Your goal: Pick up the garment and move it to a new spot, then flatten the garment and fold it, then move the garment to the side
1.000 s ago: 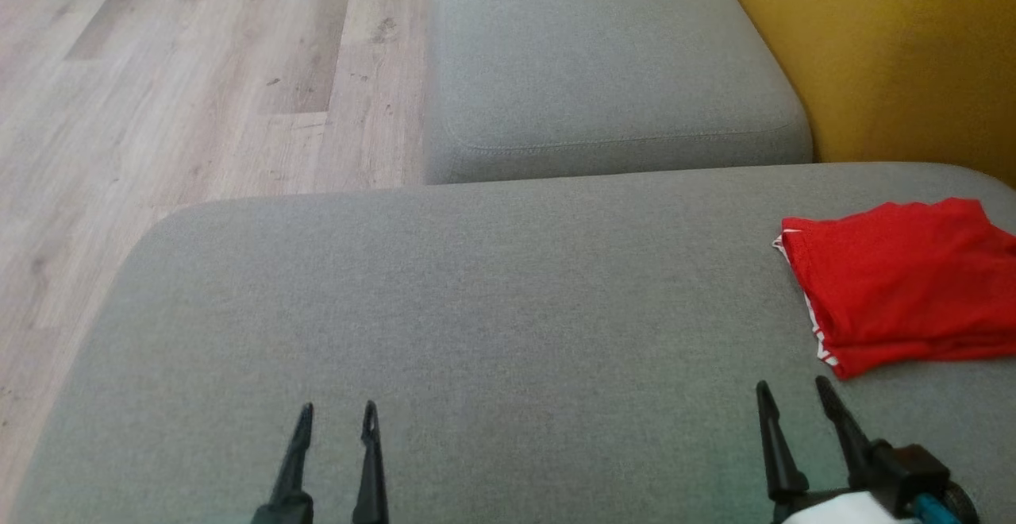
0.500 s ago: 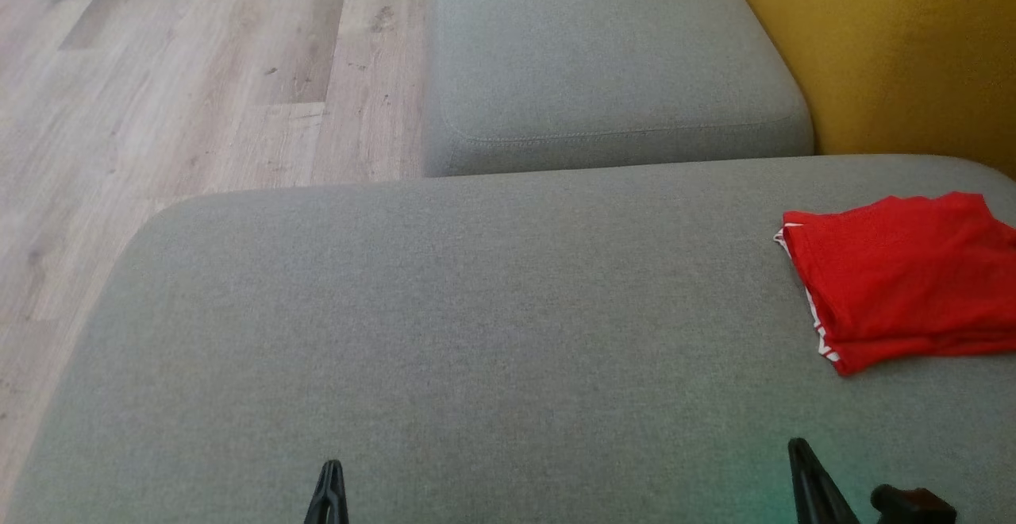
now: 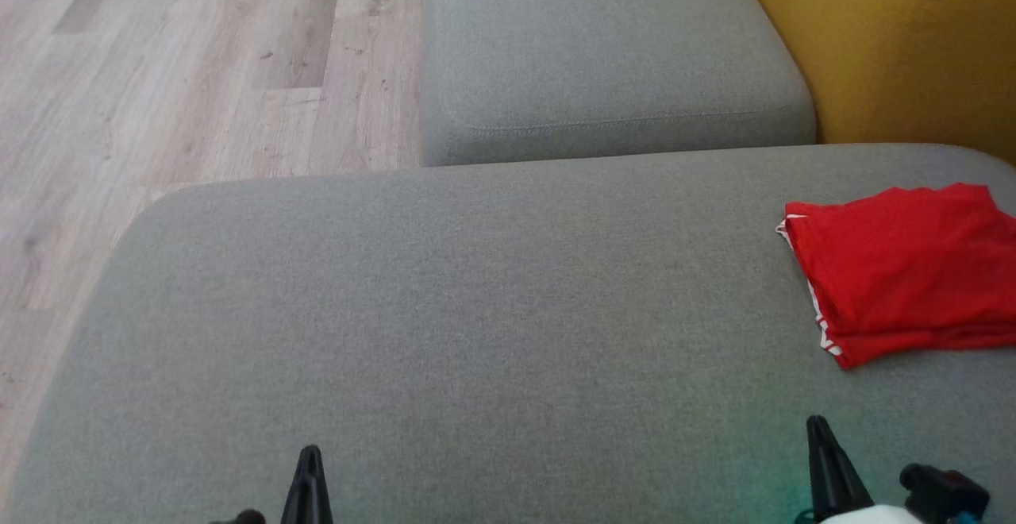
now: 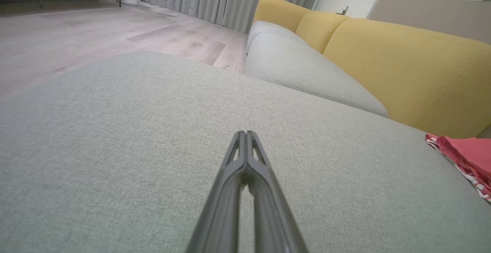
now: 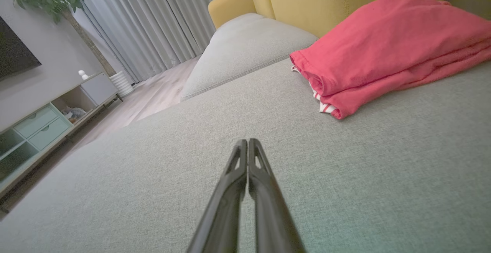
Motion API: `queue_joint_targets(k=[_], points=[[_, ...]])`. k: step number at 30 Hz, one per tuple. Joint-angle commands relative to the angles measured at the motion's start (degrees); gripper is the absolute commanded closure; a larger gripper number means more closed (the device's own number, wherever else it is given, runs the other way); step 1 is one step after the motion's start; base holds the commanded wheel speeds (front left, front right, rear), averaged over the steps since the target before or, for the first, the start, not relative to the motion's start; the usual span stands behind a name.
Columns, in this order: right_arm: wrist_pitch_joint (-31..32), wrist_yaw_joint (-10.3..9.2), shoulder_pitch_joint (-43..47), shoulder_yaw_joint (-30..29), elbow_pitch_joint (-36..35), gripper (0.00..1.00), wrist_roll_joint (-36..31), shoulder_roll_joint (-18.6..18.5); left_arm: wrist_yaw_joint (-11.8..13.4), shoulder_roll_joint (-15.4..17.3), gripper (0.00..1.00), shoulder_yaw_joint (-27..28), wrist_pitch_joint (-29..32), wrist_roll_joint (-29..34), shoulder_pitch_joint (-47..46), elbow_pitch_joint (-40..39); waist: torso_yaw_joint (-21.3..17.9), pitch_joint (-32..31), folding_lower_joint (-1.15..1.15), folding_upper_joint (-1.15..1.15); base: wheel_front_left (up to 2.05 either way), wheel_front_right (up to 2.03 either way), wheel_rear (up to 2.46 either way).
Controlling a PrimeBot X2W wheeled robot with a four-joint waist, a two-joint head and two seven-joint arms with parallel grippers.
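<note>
Containers: low cabinet (image 5: 46, 124) by the wall, seen in the right wrist view, with 2 pale green drawers and open compartments. 1 open compartment holds a small grey object (image 5: 74, 112); too small to identify.

Changes vs. earlier head frames: 1 s ago both claws stood with their 2 fingers spread apart. Now the fingers of each are pressed together. The left claw (image 3: 309, 460) and right claw (image 3: 817, 429) each read as 1 dark spike at the near edge of the grey seat cushion (image 3: 476, 310), and sit lower in the picture. The whole head view has shifted slightly, so the camera has moved. The garment (image 3: 905, 270) keeps its place on the cushion.

Claw state: both closed, both empty, tips above bare cushion fabric.

Garment: red, folded, with white-striped trim at its near left corner. It lies flat towards the far right corner of the seat cushion, close to the yellow backrest (image 3: 897, 48). It sits beyond the right claw and to its right, near but not touching. It is well apart from the left claw, with bare cushion between them.
</note>
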Motion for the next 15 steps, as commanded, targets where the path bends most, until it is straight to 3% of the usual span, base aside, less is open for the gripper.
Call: queue_joint_targets(k=[1,15], points=[[0.59,0.08,-3.32,-0.29,-2.14,1.00,2.13,-0.08,-0.60,0.45,1.00,1.57,0.41,-1.97,-3.29,-1.44,-0.01,0.17,0.00,0.00,0.00,0.00,0.00],[2.90,0.12,-5.17,-1.36,-2.68,1.00,11.76,-0.12,-2.57,0.71,1.00,3.76,2.46,-11.54,-5.23,-1.35,-0.08,1.45,0.00,0.00,0.00,0.00,0.00]])
